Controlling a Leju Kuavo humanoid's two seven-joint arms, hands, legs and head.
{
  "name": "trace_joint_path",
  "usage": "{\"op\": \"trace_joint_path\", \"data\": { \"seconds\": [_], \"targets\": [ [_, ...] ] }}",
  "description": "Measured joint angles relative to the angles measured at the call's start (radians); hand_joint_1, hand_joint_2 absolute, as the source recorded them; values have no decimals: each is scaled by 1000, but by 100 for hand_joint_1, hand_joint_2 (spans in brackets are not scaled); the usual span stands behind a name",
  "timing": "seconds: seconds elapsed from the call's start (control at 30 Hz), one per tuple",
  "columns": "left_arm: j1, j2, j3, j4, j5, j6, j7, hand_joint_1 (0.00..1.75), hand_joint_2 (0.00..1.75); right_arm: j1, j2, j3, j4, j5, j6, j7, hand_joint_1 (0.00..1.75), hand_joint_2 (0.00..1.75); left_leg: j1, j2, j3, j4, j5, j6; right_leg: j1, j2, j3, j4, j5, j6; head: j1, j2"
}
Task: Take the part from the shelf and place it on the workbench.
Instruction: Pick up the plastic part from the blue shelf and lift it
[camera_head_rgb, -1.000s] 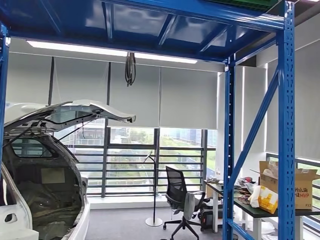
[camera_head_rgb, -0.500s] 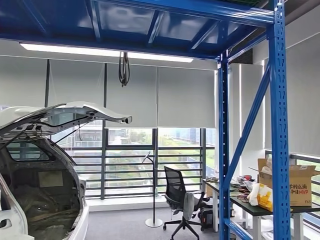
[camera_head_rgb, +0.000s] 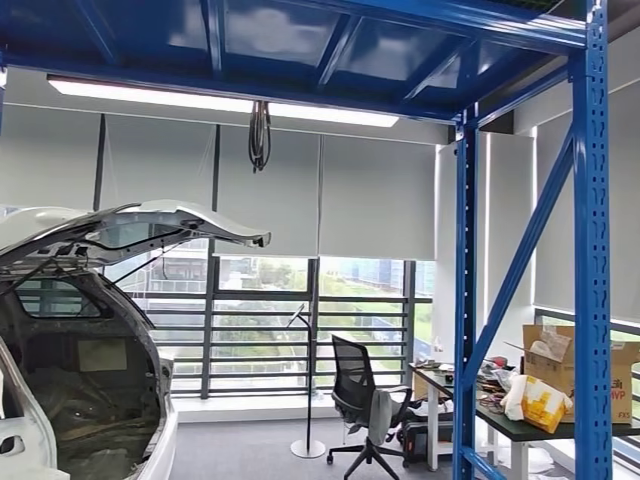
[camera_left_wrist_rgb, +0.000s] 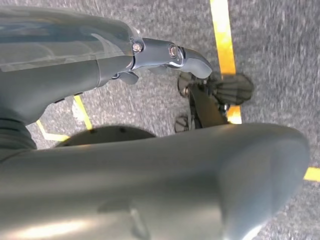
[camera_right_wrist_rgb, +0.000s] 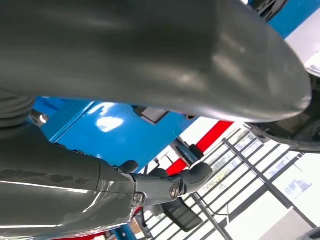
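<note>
Both hands, left hand (camera_left_wrist_rgb: 177, 55) and right hand (camera_right_wrist_rgb: 166, 185), are spread and holding nothing, the part unseen under the blue shelf (camera_head_rgb: 590, 250), so aiming the head lower is advisable.

A blue steel shelf frame (camera_head_rgb: 591, 250) stands at the right, its deck (camera_head_rgb: 287, 35) spanning overhead. Behind its posts, a dark-topped table (camera_head_rgb: 528, 425) at the far right carries a cardboard box (camera_head_rgb: 581, 365), a yellow-and-white bag (camera_head_rgb: 540, 400) just beside it, and small clutter too fine to make out. On the grey carpeted floor (camera_head_rgb: 249, 450) stand an office chair (camera_head_rgb: 362, 405), a floor lamp's round base (camera_head_rgb: 308, 444), and an open-hatched white car (camera_head_rgb: 83, 350) at the left.
</note>
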Motion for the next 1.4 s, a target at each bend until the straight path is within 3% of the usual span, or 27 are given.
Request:
{"op": "trace_joint_path", "data": {
  "seconds": [0.07, 0.13, 0.17, 0.2, 0.27, 0.33, 0.43, 0.53, 0.63, 0.67, 0.7, 0.73, 0.8, 0.87, 0.97, 1.03, 1.07, 1.17, 1.2, 1.23, 1.27, 1.33, 1.4],
  "targets": [
    [-1, 2, 0, 0, 0, 0, -2, 0, 0, -1, -1, -1, -1, 0, -1, -1, 0, 0, 1, 0, 9, -2, -5, 10, -1, -3, -43, 92, -42, 6, 0, 0],
    [-2, 2, 0, 0, 0, 0, -2, 0, 0, 1, -2, -1, -1, 0, -2, -1, 0, 0, -2, 1, 17, -2, -13, 16, -1, -4, -122, 229, -85, 9, 0, 0],
    [-2, 2, 0, 0, 0, 0, -2, 0, 0, 4, -2, -1, 0, -1, -2, -1, 0, 0, -3, 0, 22, -2, -17, 17, -1, -4, -151, 269, -86, 8, 0, 0],
    [-1, 2, 0, 0, 0, 0, -2, 0, 0, 6, -2, 0, 0, -1, -2, -1, 0, 0, -4, 0, 29, -2, -22, 18, -1, -4, -163, 271, -67, 6, 0, 0],
    [0, 2, 0, 0, 0, 0, -2, 0, 0, 7, -3, -1, 0, -1, -3, -1, 0, 0, -6, -2, 47, -2, -35, 16, 1, -4, -129, 161, 16, -2, 0, 0],
    [-1, 2, -1, 0, 0, 0, -2, 0, 0, 6, -4, -1, 0, -3, -4, -3, 0, 0, -6, -4, 60, -4, -47, 9, 9, -5, -83, 47, 73, -14, 0, 0],
    [-1, 2, -3, 0, 0, 0, -3, 0, 0, 6, -6, -2, -3, -4, -6, -5, 0, 0, -5, -3, 62, -12, -53, -6, 17, -4, -66, 3, 66, -31, -1, 1],
    [-3, 3, -6, 0, 0, 0, -6, 0, 0, 9, -5, -6, -10, -6, -9, -11, 0, 0, -5, -1, 52, 22, -77, -17, 10, -4, -44, -20, 61, -42, -1, 1],
    [-2, 4, -9, 0, 0, 0, -8, 0, 0, 12, -4, -7, -13, -6, -13, -14, 0, 0, -4, -1, -51, 199, -137, -26, 8, -6, -23, -25, 47, -51, -1, 0],
    [-1, 4, -10, 0, 0, 0, -8, 0, 0, 14, -2, -7, -13, -3, -15, -15, 0, 0, -3, -1, -85, 244, -140, -28, 9, -6, -17, -25, 42, -52, -1, 0],
    [1, 4, -11, 0, 0, 0, -8, 0, 0, 16, 0, -7, -13, 4, -21, -19, 0, 0, -2, -1, -104, 255, -123, -30, 9, -4, -10, -24, 36, -51, -1, 0],
    [2, 4, -13, 0, 0, 0, -8, 0, 0, 18, 3, -8, -13, 14, -31, -24, 0, 0, -1, -1, -103, 226, -87, -31, 8, -3, -1, -24, 29, -50, -1, 0],
    [1, 6, -15, 0, 0, 0, -8, 0, 0, 24, 14, -10, -15, 38, -55, -37, 0, 0, 0, -1, -62, 105, -1, -30, 9, -1, 20, -24, 13, -43, -1, 0],
    [-1, 7, -16, 0, 0, 0, -9, 0, 0, 28, 22, -12, -17, 38, -57, -36, 0, 0, -2, -1, -27, 21, 29, -21, 11, 1, 29, -21, 1, -34, -1, 0],
    [-1, 7, -16, 0, 0, 0, -9, 0, 0, 29, 23, -17, -17, -12, -25, -19, 0, 0, -7, -3, -18, 4, 14, -3, 9, 1, 30, -24, -9, -18, -1, 0],
    [0, 9, -16, 0, 0, 0, -10, 0, 0, 27, 22, -24, -16, -37, -12, -14, 0, 0, -4, -3, -7, -1, 9, 9, 6, -1, 21, 8, -29, -8, -1, 0],
    [-1, 10, -16, 0, 0, 0, -11, 0, 0, 26, 21, -27, -16, -44, -8, -12, 0, 0, -2, -2, 0, -4, 5, 14, 5, -2, -2, 56, -49, -4, -1, 0],
    [-2, 11, -16, 1, 0, -1, -11, 0, 0, 31, 18, -30, -10, -82, 13, -12, 0, 0, -3, -2, 19, -4, -9, 20, 2, -3, -120, 252, -105, 4, -2, 0],
    [-2, 11, -16, 1, 0, -1, -11, 0, 0, 33, 18, -33, -8, -110, 28, -13, 0, 0, -3, -2, 25, -4, -14, 20, 1, -3, -144, 274, -96, 5, -2, 0],
    [-2, 11, -16, 1, 0, -1, -11, 0, 0, 34, 17, -37, -5, -142, 43, -15, 0, 0, -3, -3, 33, -4, -20, 19, 1, -3, -149, 256, -66, 4, -2, 0],
    [-1, 11, -16, 1, 0, -1, -11, 0, 0, 35, 14, -42, -4, -170, 55, -18, 0, 0, -3, -4, 43, -4, -27, 18, 1, -4, -135, 201, -19, 3, -2, 0],
    [-2, 11, -16, 1, 0, 0, -12, 0, 0, 36, 5, -56, -2, -190, 63, -26, 0, 87, -4, -7, 60, -5, -41, 11, 5, -4, -89, 74, 60, -4, -1, 0],
    [-2, 11, -16, 1, 0, 1, -12, 0, 0, 38, -5, -66, -3, -154, 51, -31, 0, 175, -7, -8, 66, -6, -50, 4, 9, -3, -64, 11, 76, -14, -1, 0]
  ]
}}
